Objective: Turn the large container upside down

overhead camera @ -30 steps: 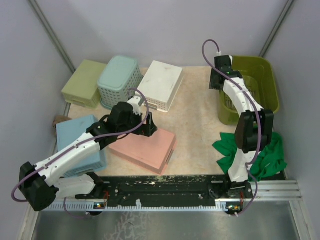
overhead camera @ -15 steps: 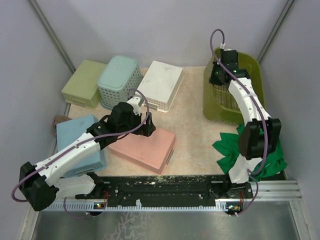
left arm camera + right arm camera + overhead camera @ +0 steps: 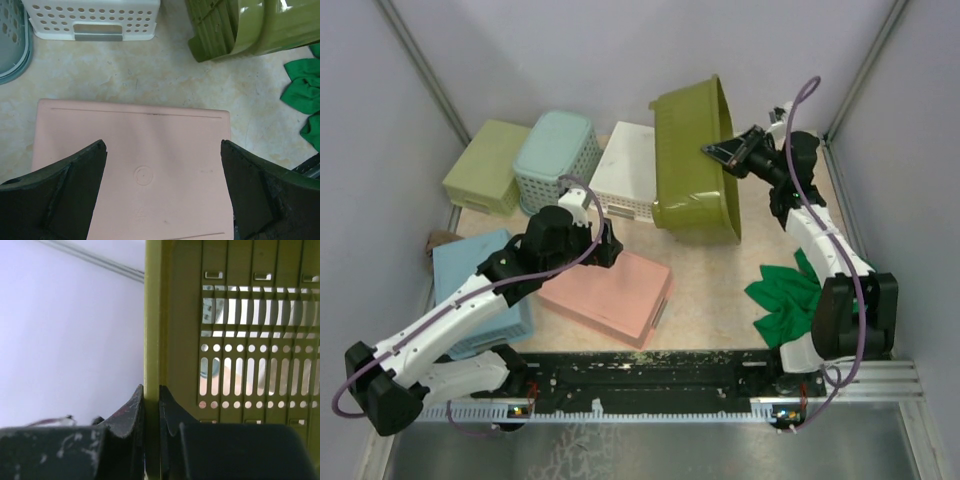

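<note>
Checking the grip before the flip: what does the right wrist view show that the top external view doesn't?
Only right wrist: the right hand pinching a thin edge of the large container, light showing through its slots. Only top external: the container tipped up on its side, and the left hand open above a pink bin. Both: the right hand shut on the container.

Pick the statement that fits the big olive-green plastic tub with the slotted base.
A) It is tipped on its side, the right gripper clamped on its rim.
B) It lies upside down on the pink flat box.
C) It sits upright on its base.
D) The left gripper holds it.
A: the olive-green plastic tub stands on its side in the top view, and the right gripper pinches its rim.
</note>
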`<state>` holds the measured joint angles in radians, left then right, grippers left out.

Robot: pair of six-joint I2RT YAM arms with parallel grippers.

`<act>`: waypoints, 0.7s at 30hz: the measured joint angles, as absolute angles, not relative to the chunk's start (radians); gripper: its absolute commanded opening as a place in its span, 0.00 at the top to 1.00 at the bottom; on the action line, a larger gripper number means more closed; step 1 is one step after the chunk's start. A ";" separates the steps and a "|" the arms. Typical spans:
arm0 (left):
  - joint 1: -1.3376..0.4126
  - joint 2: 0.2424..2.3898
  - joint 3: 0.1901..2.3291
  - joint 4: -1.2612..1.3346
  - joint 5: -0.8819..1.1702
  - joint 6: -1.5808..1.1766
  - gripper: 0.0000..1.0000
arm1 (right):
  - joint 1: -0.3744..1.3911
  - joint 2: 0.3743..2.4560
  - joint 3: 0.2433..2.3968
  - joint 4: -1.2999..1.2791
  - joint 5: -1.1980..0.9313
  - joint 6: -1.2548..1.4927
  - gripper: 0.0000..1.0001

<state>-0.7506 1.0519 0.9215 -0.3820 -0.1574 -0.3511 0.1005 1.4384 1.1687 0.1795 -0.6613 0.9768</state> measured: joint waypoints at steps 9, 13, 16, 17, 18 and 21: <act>-0.751 1.017 0.921 -0.382 -0.173 -0.362 0.00 | -0.102 1.770 0.928 1.206 -0.774 1.754 1.00; -0.751 1.016 0.921 -0.382 -0.173 -0.362 0.00 | -0.138 1.807 0.873 1.423 -0.787 1.905 1.00; -0.751 1.016 0.921 -0.382 -0.173 -0.362 0.00 | -0.157 1.811 0.818 1.491 -0.818 1.954 1.00; -0.751 1.016 0.921 -0.382 -0.173 -0.362 0.00 | -0.165 1.814 0.804 1.506 -0.829 1.967 0.95; -0.751 1.016 0.921 -0.382 -0.173 -0.362 0.00 | -0.178 1.817 0.789 1.518 -0.841 1.979 0.91; -0.751 1.016 0.921 -0.382 -0.173 -0.362 0.00 | -0.247 1.842 0.742 1.534 -0.879 2.002 0.73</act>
<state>-0.7506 1.0161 0.9215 -0.3824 -0.1730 -0.3622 -0.2474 1.8423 0.7422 1.5337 -0.8791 2.0018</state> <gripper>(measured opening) 0.997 0.123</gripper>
